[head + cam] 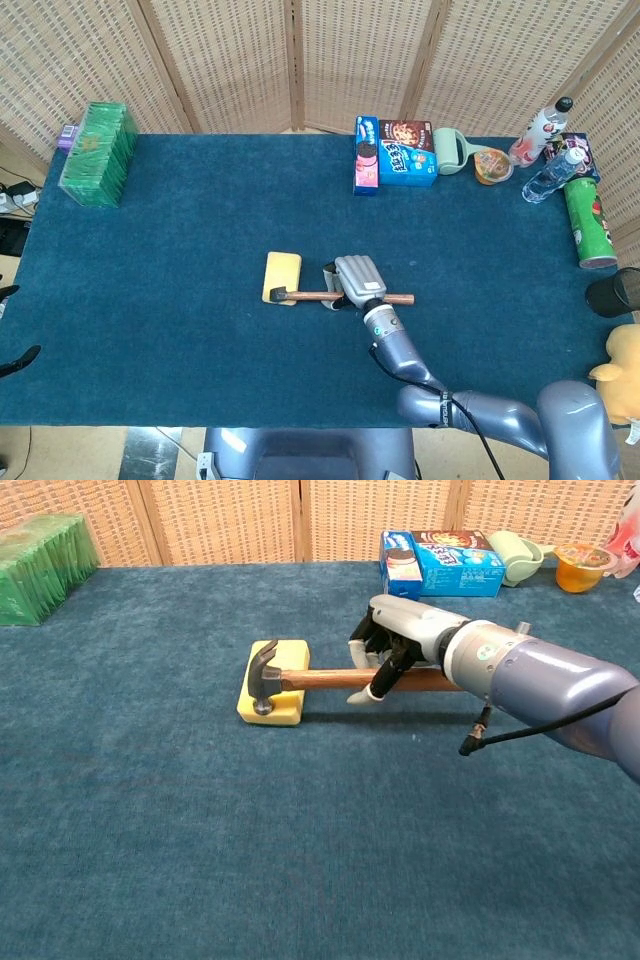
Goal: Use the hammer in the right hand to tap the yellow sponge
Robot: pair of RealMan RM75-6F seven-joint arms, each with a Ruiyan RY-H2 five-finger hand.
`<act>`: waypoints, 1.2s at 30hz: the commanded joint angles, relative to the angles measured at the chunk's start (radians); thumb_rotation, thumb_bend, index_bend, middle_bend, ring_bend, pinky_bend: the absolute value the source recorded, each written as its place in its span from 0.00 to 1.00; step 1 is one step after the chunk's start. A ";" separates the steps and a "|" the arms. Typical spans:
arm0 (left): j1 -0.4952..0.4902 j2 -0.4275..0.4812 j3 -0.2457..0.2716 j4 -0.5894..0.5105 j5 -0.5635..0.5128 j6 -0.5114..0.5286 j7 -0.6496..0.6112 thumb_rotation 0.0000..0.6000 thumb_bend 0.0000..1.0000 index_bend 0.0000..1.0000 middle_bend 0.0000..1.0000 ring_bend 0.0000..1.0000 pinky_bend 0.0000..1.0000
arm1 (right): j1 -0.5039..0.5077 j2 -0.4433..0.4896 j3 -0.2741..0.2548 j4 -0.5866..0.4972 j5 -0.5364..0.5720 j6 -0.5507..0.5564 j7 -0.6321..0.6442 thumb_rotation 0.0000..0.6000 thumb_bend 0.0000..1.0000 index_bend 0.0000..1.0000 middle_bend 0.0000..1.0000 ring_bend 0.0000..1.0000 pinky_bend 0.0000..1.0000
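The yellow sponge [283,277] [284,673] lies flat near the middle of the blue table. My right hand [353,279] [395,650] grips the wooden handle of the hammer [330,296] [320,680]. The handle lies level, pointing left. The steel head [264,676] presses down on the near part of the sponge, which dents under it. My left hand shows only at the left edge of the head view.
Cookie boxes [394,154], a green mug [451,152], a jelly cup [492,166], two bottles [549,150] and a green can [587,222] stand at the back right. A green packet stack [98,153] sits at the back left. A black cup [616,292] is at the right edge.
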 commanded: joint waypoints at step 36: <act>-0.006 -0.007 0.001 0.007 -0.011 -0.013 0.000 1.00 0.18 0.18 0.10 0.00 0.00 | 0.012 0.038 0.003 -0.053 0.087 0.046 -0.004 1.00 0.25 0.90 1.00 1.00 1.00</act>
